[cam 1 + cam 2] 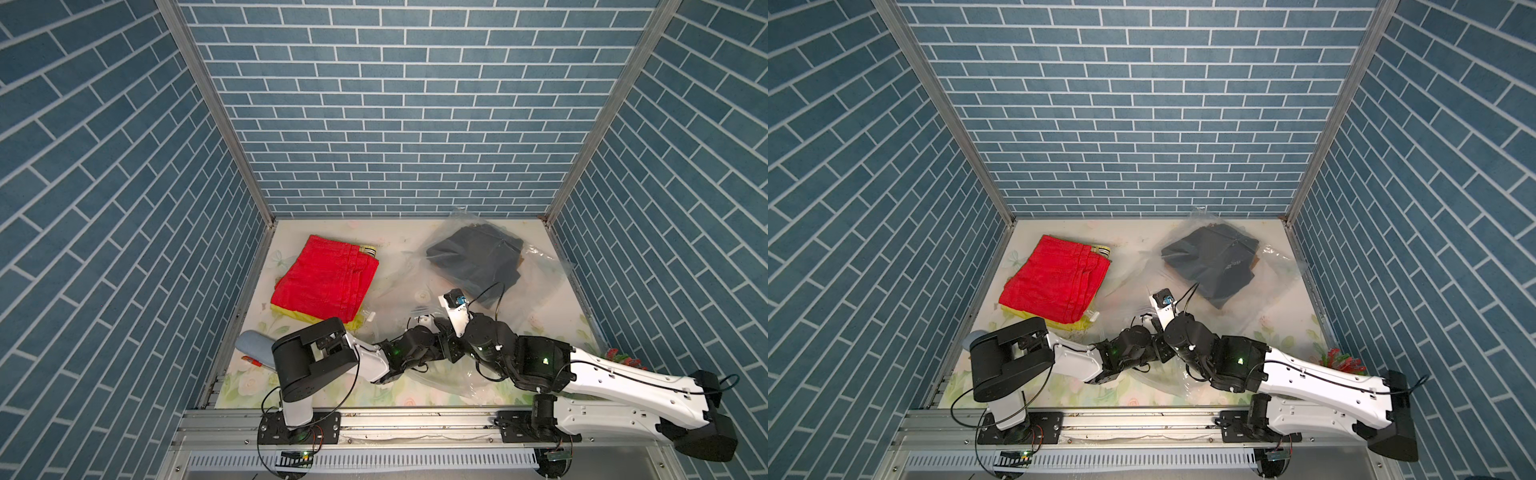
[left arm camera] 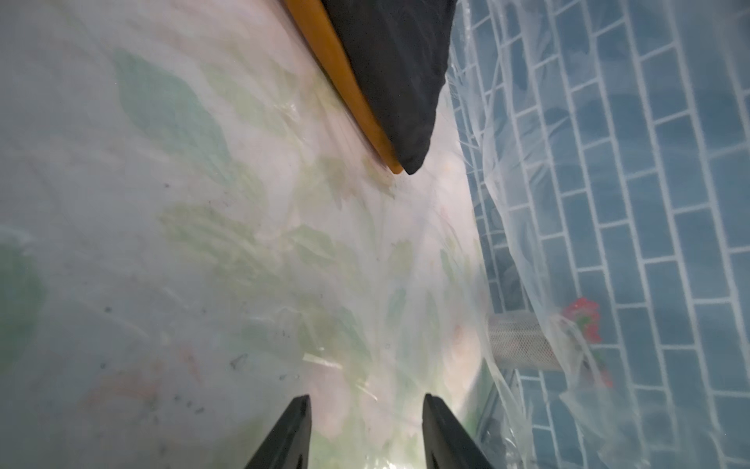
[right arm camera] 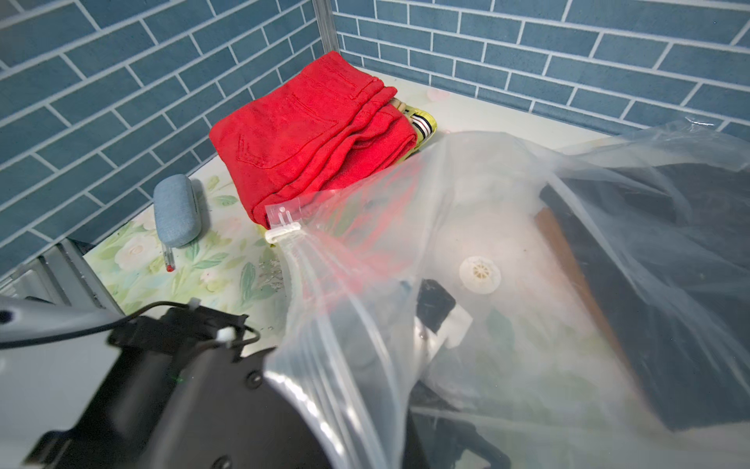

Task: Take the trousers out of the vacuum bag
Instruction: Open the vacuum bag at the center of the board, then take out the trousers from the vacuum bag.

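- The bag [image 1: 536,286] lies on the right half of the worktop [image 1: 395,245] in both top views. It is clear and crinkly.
- Black trousers [image 1: 478,257] are inside the bag, in the upper right of the worktop. A brown pair [image 2: 345,69] lies under them and shows as a thin edge in the left wrist view.
- Red trousers [image 1: 328,278] sit outside the bag at the left, on top of a yellow pair [image 1: 299,313]. These are already out.
- The left fingers [image 2: 367,430] are inside the bag. They are apart and hold nothing. The black trousers are ahead of them, not touching.
- The right fingers cannot be seen in any picture. They seem clenched, and I think they hold up the open edge of the bag near the zip strip [image 3: 284,227], but I cannot be sure.
- The step looks like this: one arm keeps the bag open while the other goes in for the next pair.
- Next, the left fingers need to go deeper, reach the corner of the black trousers, pinch only cloth and not plastic, then pull back out.
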Robot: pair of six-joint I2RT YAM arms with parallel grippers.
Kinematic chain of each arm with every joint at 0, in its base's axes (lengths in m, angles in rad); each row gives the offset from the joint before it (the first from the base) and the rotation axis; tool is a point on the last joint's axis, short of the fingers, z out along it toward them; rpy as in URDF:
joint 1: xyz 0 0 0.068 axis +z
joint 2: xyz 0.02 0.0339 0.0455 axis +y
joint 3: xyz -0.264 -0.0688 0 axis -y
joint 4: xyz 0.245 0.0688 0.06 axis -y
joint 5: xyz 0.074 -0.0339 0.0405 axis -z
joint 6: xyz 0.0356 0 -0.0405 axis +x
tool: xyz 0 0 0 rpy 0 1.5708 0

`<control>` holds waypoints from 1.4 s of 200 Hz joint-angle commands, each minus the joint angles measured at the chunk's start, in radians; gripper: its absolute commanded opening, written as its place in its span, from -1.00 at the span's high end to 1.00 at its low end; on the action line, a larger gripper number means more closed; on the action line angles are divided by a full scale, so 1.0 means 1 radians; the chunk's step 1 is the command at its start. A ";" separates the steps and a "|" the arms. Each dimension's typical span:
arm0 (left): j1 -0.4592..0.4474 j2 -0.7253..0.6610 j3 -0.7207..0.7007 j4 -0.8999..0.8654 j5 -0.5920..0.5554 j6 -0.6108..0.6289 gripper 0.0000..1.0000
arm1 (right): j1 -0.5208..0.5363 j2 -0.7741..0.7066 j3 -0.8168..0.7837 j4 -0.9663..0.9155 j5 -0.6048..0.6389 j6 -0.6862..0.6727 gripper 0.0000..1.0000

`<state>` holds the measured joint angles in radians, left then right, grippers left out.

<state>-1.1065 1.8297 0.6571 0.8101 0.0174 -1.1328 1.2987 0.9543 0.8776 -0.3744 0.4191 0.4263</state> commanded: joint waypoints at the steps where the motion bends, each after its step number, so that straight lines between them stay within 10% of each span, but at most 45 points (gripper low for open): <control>1: 0.032 0.035 0.039 0.027 0.035 0.009 -0.08 | 0.005 -0.030 0.049 0.040 -0.058 -0.037 1.00; 127: 0.174 0.200 0.271 -0.011 0.097 0.029 -0.71 | 0.005 -0.057 0.039 0.049 -0.081 -0.035 1.00; 280: 0.373 0.283 0.400 0.094 0.089 -0.017 -0.41 | 0.005 -0.022 0.046 0.040 -0.066 -0.023 1.00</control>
<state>-0.7692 2.0789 1.0294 0.8227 0.1066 -1.0958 1.2976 0.9318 0.8928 -0.3737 0.3733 0.4110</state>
